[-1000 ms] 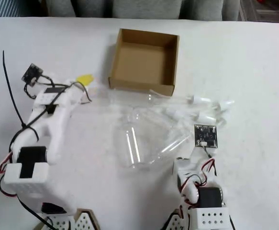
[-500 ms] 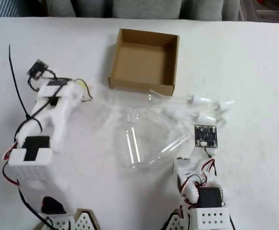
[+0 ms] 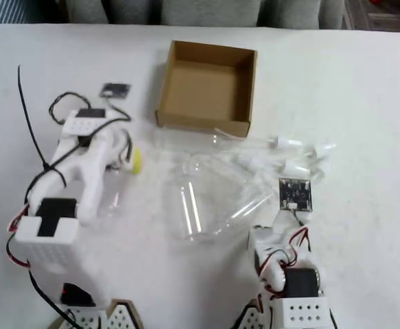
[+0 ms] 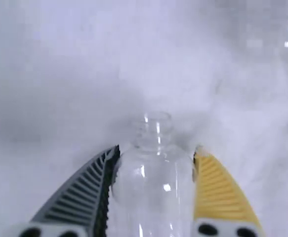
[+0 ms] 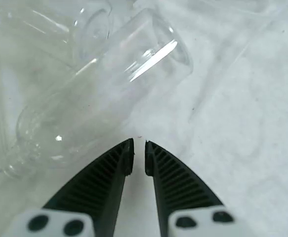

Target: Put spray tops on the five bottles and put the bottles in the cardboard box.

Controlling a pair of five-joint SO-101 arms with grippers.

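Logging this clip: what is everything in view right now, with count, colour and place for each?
cardboard box: one, brown, open and empty, middle of the table's far side.
loose bottles: several in a heap, exact count unclear, clear, in front of the box between the arms.
held bottle: one, clear, no top on its neck, between the left gripper's fingers.
spray tops: several, count unclear, white, lying right of the heap near the box's front corner.
table: one, white, under everything.
left gripper: one grey finger and one yellow, closed on the held bottle, left of the heap.
right gripper: black fingers almost together with nothing between them, at the heap's near edge.
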